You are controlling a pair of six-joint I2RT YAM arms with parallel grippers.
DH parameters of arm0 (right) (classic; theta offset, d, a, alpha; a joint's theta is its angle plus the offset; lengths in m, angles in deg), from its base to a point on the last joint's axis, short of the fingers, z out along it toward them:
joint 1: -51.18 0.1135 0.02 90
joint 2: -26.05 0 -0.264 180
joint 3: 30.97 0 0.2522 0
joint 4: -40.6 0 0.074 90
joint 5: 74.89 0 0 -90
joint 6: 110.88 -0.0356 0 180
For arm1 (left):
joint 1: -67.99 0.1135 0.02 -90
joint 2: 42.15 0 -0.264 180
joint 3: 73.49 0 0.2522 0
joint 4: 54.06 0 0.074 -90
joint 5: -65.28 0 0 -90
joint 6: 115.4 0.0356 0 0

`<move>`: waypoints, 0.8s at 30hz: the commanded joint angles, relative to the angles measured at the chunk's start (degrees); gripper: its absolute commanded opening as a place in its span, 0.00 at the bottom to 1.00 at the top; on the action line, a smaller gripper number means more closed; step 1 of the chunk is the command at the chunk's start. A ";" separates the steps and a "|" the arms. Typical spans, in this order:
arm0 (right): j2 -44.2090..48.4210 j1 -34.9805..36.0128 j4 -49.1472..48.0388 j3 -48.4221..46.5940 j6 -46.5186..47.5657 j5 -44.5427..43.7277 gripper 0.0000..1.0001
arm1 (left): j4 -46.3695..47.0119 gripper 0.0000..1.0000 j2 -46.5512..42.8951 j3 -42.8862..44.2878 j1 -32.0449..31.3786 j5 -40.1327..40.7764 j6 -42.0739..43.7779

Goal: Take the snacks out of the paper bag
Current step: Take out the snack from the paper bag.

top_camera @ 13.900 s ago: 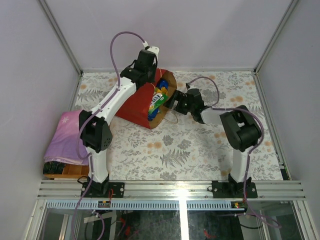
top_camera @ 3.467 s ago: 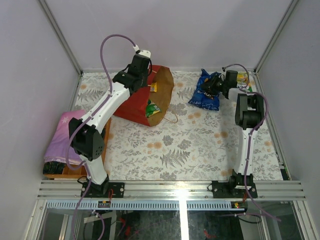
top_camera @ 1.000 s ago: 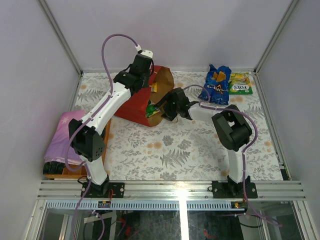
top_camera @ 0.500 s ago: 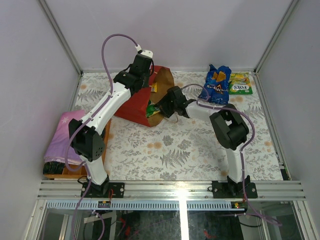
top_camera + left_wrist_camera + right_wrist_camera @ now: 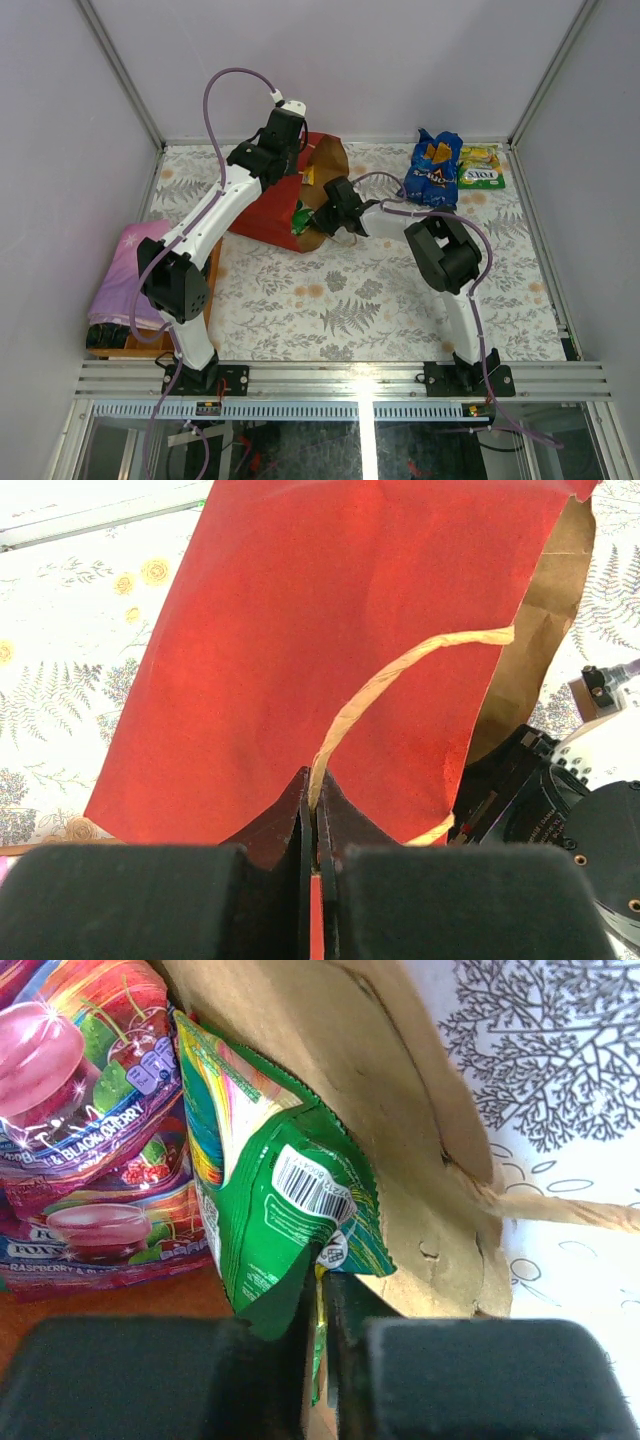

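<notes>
The red paper bag [image 5: 268, 208] lies on its side, its brown mouth facing right. My left gripper [image 5: 284, 138] holds it up from above, shut on a thin string handle [image 5: 400, 670] in the left wrist view, where the pinch [image 5: 317, 815] is plain. My right gripper [image 5: 326, 208] reaches into the mouth and is shut [image 5: 320, 1295] on the corner of a green packet [image 5: 270, 1210]. Two purple-pink packets [image 5: 85, 1090] lie deeper in the bag [image 5: 400, 1110]. Out on the table at the far right lie a blue chip bag [image 5: 432, 172] and a green-yellow pack [image 5: 482, 168].
A folded purple cloth [image 5: 135, 272] lies over a wooden tray [image 5: 140, 343] at the left edge. The bag's other string handle [image 5: 570, 1210] trails on the patterned tabletop [image 5: 340, 290]. Metal frame rails border the table.
My right gripper has pushed further into the bag's mouth and closed from wide open onto the green packet. The left gripper has kept its hold on the handle.
</notes>
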 commanded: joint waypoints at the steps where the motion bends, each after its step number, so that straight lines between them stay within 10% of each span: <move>1: 2.43 0.60 0.02 -1.79 3.12 -3.85 0.01 | 0.92 0.01 -2.13 0.55 -0.31 1.08 0.81; 12: 25.55 0.13 -9.70 9.76 36.28 -3.24 0.00 | 1.31 0.02 -2.48 -0.06 -0.31 2.74 1.43; 24: 35.25 -5.38 12.21 2.29 75.68 -10.07 0.00 | 1.54 0.02 -2.96 -0.17 -0.31 2.46 1.18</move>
